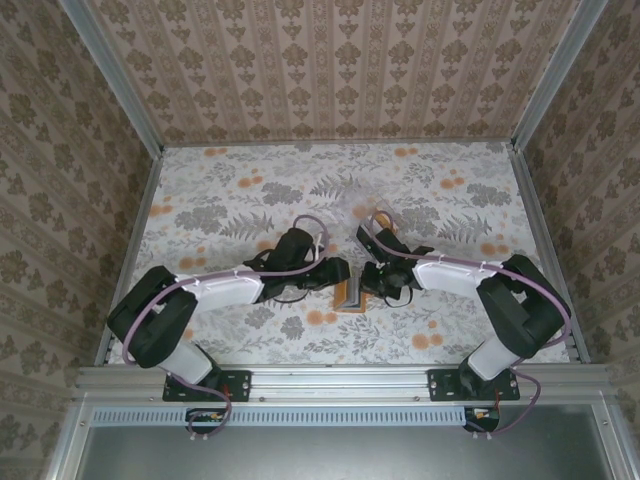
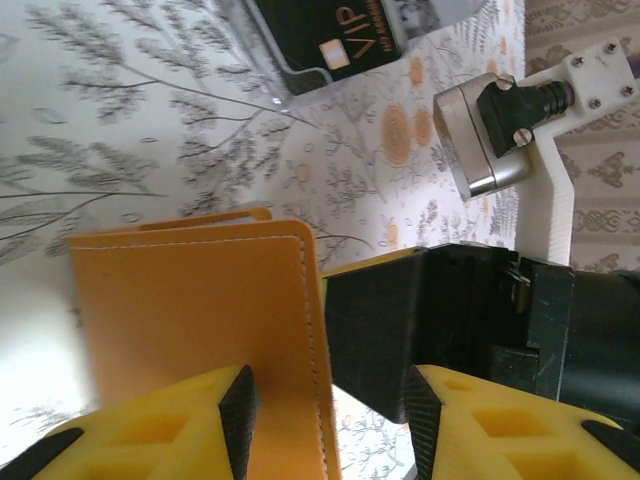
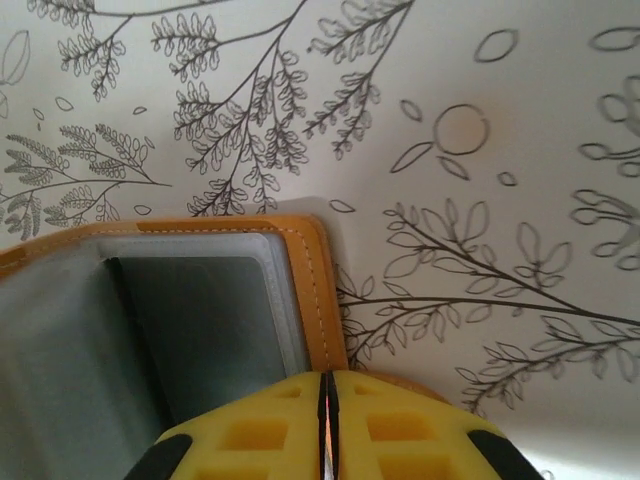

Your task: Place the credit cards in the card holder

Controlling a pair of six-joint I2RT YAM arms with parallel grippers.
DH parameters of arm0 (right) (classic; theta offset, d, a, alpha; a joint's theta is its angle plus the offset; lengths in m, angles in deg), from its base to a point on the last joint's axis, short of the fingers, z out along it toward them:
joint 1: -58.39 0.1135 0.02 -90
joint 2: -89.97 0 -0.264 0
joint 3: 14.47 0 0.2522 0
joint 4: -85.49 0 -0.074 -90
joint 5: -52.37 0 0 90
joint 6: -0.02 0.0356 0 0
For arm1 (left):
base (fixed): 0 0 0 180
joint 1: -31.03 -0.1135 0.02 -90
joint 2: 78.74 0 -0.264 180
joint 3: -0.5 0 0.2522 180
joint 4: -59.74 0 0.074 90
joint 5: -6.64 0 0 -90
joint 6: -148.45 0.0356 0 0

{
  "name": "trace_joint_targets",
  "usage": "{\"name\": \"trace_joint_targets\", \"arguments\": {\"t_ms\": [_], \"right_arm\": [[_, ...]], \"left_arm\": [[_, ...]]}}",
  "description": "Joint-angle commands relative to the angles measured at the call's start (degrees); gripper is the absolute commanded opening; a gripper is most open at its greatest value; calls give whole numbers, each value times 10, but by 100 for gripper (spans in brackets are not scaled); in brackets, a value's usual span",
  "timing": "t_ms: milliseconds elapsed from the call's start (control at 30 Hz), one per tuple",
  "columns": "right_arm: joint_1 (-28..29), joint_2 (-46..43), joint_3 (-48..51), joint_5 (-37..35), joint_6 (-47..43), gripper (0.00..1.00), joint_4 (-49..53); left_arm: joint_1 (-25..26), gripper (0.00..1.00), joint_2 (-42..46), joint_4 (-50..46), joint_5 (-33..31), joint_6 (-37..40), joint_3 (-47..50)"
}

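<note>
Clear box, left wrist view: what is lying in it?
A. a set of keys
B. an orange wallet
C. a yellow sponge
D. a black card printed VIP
D: a black card with VIP lettering shows through the wall of the clear box.

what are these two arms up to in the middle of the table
Both arms meet at the orange card holder. The right gripper is shut at its edge, apparently pinching it open, with grey plastic sleeves showing inside. The left gripper is open, straddling the cover. A black card lies in a clear box beyond.
</note>
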Motion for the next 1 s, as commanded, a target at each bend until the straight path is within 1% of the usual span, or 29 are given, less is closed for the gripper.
{"name": "trace_joint_targets", "arguments": {"t_ms": [0,167,267,333,367,500,600,833,967], "right_arm": [[-13,-48,9,-10,4,15,31],[-31,-115,14,-45,-10,19,72],[-34,-137,15,-47,-20,20,81],[-33,-141,18,-32,-23,20,71],[-33,-143,19,-28,-22,20,67],[-33,-146,21,-20,-20,20,59],[-33,-144,20,-10,-21,19,53],[-33,-146,18,1,-20,19,50],[-33,-150,17,12,-20,18,42]], "left_arm": [[5,47,-23,24,12,-12,-21],[7,46,-58,49,21,-27,-25],[8,44,-79,45,29,-31,-36],[8,45,-90,43,30,-37,-37],[8,48,-97,43,30,-41,-36],[9,52,-123,69,45,-55,-34],[9,61,-129,77,49,-60,-34],[9,70,-98,63,34,-46,-30],[8,74,-69,47,22,-34,-26]]}}
